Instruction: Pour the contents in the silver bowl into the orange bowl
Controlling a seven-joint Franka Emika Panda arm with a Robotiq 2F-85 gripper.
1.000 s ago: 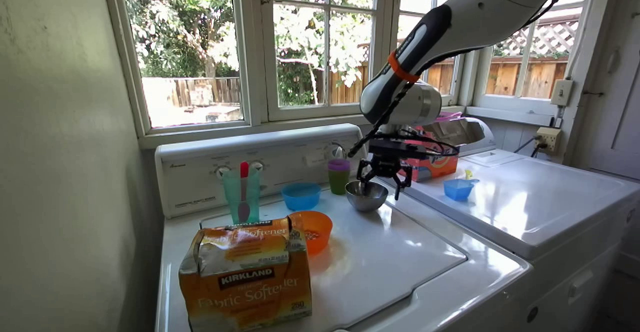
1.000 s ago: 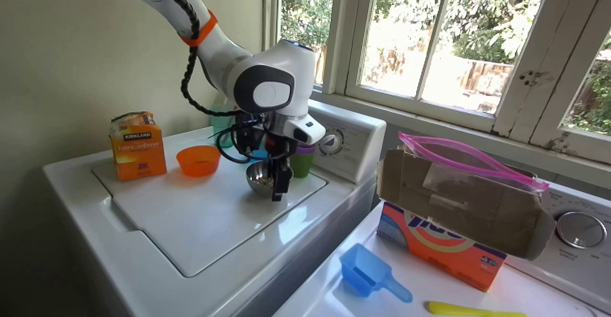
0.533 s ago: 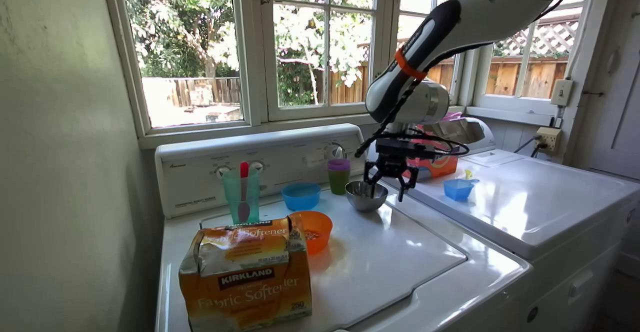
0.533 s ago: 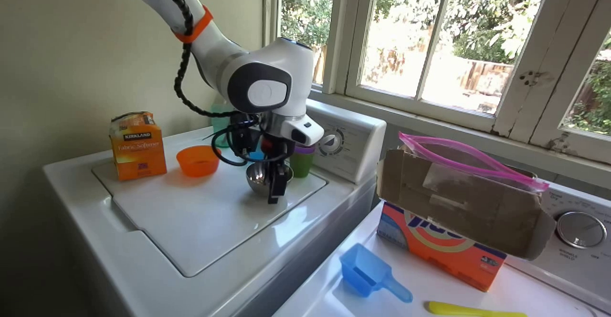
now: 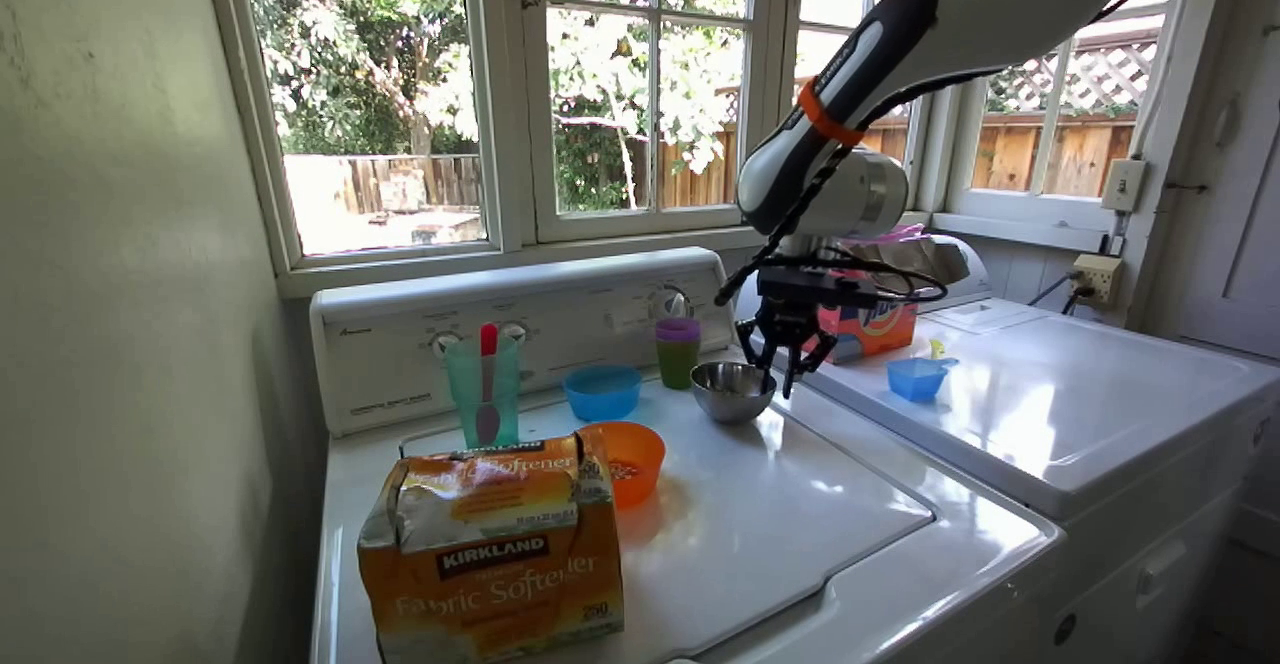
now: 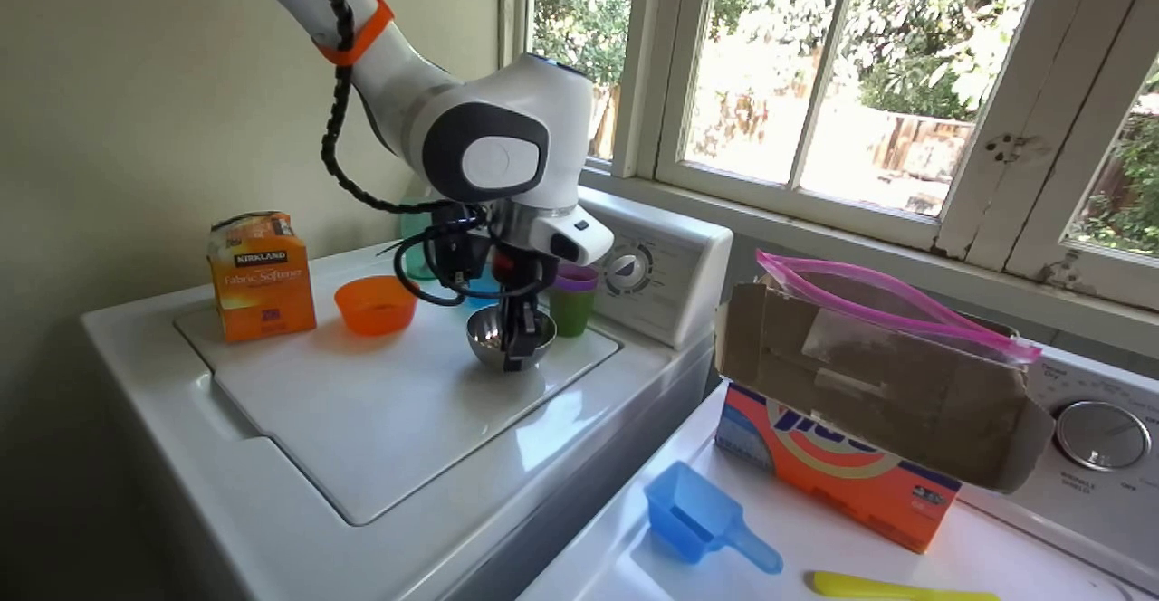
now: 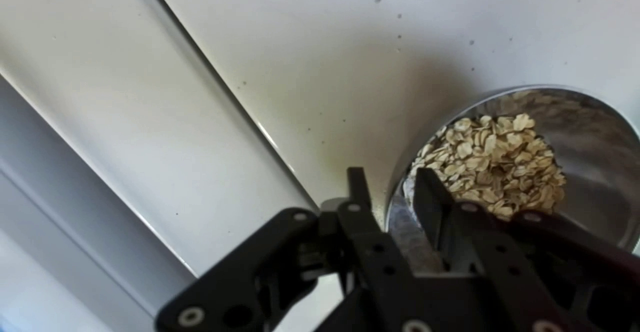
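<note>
In both exterior views the arm [image 5: 970, 39] is slanted downward from the top edge and bent at the wrist [image 6: 557, 108], below which the end effector [image 7: 391, 181] is pointed straight down. An orange band [image 5: 828, 122] is wrapped around the arm, and a braided black cable [image 6: 337, 108] is hung along it in a loose curve. In the wrist view the two black fingers [image 7: 358, 189] are held partly apart, with a narrow gap shown between their tips, and the links [image 7: 245, 267] behind them are spread outward on either side.
</note>
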